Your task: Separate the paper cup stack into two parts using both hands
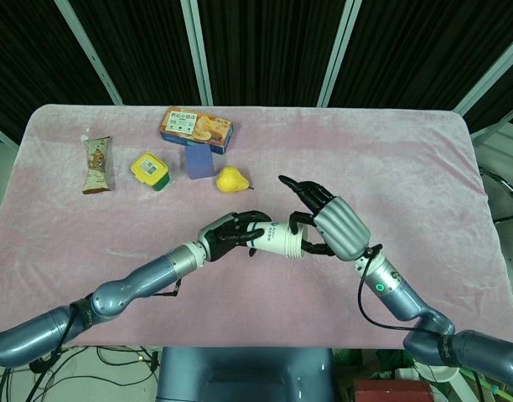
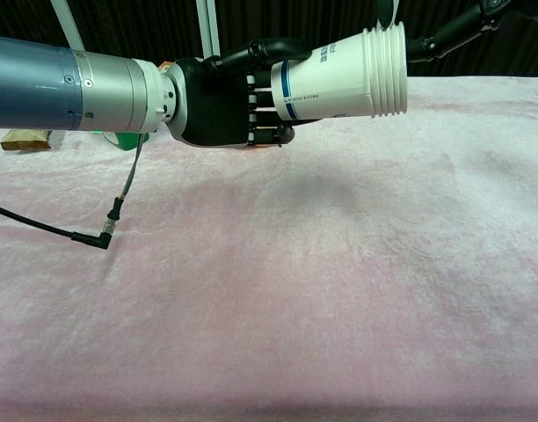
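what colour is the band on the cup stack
Dark blue on the white paper cup stack, clearest in the chest view.

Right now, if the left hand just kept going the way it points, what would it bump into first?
Probably the right hand: the left hand points the paper cup stack straight at it.

I work in a lab-like test booth: black curtain panels (image 1: 265, 46) on metal poles behind my pink cloth-covered table (image 1: 391, 159).

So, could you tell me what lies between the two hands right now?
The paper cup stack lies on its side, held above the table. The left hand grips its base end; the right hand is at its rim end. The head view shows this best.
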Robot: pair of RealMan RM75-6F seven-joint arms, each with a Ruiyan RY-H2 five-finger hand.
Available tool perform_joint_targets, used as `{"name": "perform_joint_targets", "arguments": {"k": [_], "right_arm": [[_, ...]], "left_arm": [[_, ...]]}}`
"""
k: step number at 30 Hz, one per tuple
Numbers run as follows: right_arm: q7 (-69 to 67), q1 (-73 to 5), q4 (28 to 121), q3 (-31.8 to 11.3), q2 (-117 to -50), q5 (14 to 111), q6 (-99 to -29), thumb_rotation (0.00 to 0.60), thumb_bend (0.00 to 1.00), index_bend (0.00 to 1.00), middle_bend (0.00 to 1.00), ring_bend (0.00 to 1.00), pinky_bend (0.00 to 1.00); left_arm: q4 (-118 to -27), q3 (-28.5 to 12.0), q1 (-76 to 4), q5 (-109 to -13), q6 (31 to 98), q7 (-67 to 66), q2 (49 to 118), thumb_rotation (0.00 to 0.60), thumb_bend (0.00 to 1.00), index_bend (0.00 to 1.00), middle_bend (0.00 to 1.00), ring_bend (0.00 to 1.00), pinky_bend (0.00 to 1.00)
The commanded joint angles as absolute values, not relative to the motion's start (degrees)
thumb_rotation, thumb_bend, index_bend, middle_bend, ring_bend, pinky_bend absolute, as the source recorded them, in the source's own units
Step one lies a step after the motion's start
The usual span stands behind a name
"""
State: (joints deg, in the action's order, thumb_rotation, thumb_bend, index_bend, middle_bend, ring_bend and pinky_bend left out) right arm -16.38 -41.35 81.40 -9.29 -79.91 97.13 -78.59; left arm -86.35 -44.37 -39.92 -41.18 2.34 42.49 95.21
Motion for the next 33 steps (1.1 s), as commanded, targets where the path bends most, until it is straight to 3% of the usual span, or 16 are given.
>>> {"name": "perform_joint_targets", "arguments": {"k": [1,21,28,33], "right_arm": [[-16.36,-41.22,81.46,-9.22,-79.72,97.25,-78.78,0.600,0.39,0.87,0.00,0.16,0.18],[-19.79,-38.71,81.12,-8.93,-76.48,96.08,-80.60,0.600,0.40,0.89,0.00,0.16,0.18],[-22.24,-37.78,82.43,-7.92,-72.77,95.23,-78.74,0.600,0.40,0.90,0.00,0.16,0.18],[-24.26,-38.58,85.39,-5.95,-67.07,93.47,-71.19,0.600,0.40,0.90,0.00,0.16,0.18]], "left_arm": [[-86.26,-44.43,-39.84,-41.43,2.85,42.14,95.33,0.600,0.47,0.51,0.46,0.34,0.67],[-87.02,-43.70,-38.62,-41.89,3.98,40.57,91.25,0.600,0.48,0.50,0.45,0.34,0.67],[-89.60,-36.95,-41.60,-43.61,9.44,35.92,83.35,0.600,0.47,0.49,0.45,0.34,0.67],[-94.19,-27.71,-46.41,-44.64,18.57,26.08,75.37,0.600,0.47,0.49,0.44,0.33,0.67]]}}
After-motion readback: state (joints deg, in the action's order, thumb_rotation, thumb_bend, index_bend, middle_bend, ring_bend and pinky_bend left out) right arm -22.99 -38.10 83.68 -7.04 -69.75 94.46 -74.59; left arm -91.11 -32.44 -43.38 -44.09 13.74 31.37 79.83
